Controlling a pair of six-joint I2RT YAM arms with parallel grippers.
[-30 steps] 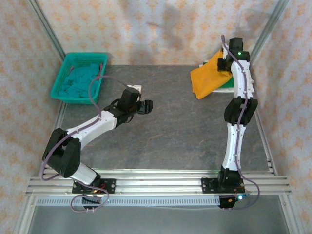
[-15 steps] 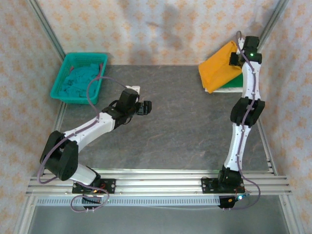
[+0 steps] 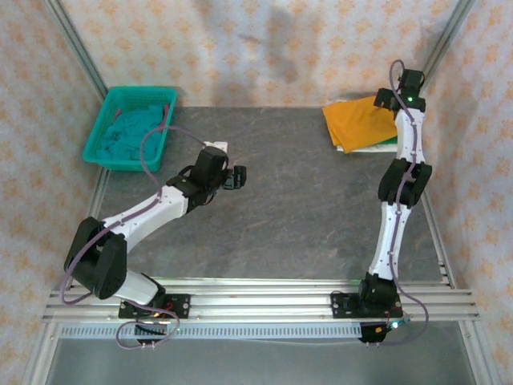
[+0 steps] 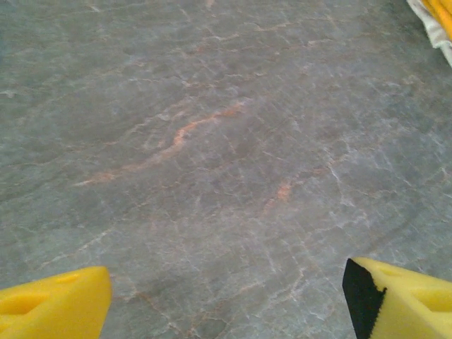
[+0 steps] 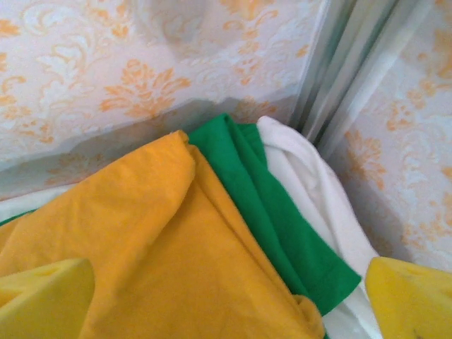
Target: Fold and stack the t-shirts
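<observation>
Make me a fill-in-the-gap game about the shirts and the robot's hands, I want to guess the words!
In the far right corner, the topmost t-shirt is coloured ____.
Right under it lies a second t-shirt, coloured ____.
The teal t-shirt lies inside the ____.
The left gripper and right gripper are both ____.
Missing words: orange, green, basket, open.

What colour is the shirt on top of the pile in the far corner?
The top t-shirt is mustard-orange, seen best in the right wrist view.
</observation>
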